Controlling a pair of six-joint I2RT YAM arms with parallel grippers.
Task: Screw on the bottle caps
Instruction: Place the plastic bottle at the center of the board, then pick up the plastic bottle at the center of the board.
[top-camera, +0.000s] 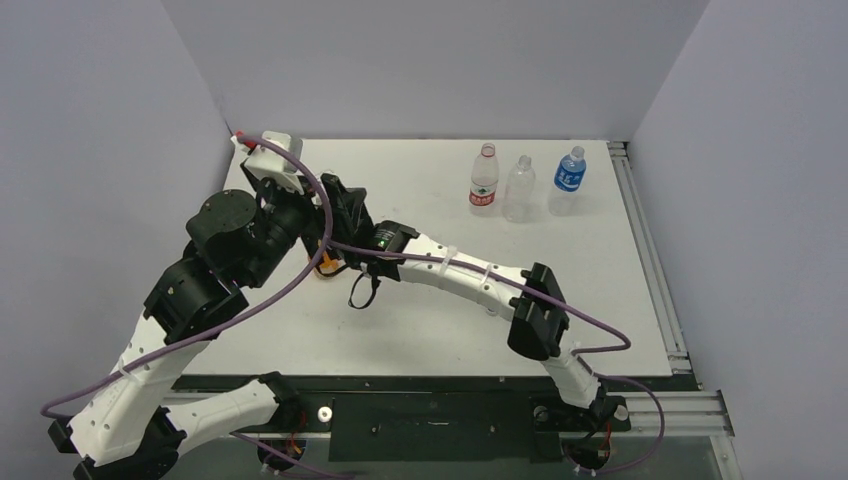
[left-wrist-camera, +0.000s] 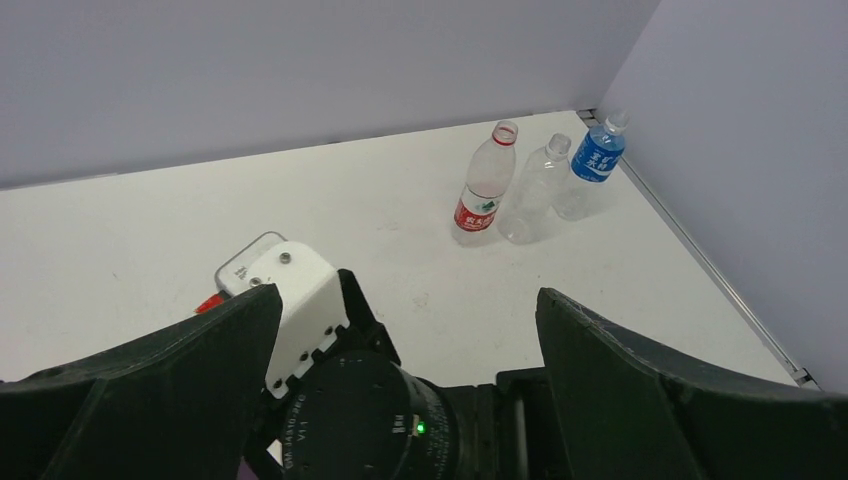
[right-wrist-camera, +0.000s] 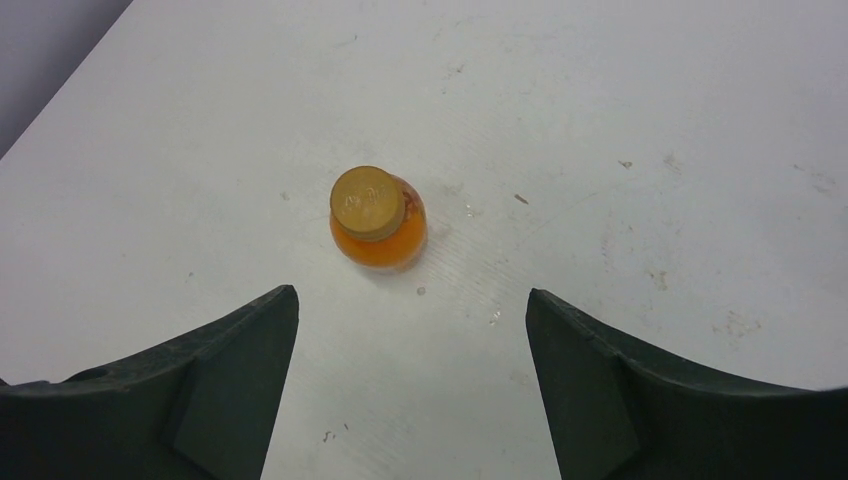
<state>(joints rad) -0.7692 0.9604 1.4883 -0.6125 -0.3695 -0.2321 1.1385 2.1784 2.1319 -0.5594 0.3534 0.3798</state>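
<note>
My right gripper (right-wrist-camera: 410, 300) hangs wide open and empty above the orange-gold cap (right-wrist-camera: 368, 202), seated on its orange bottle (right-wrist-camera: 390, 240) just left of centre. My left gripper (left-wrist-camera: 408, 295) gapes empty too. I'd centre over the cap and pinch only its rim.

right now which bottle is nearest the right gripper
The orange bottle with the gold cap, just beyond the right gripper; the other three stand far off.

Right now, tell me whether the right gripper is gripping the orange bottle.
No: the right gripper is open and clear of the orange bottle, which stands free on the table.
</note>
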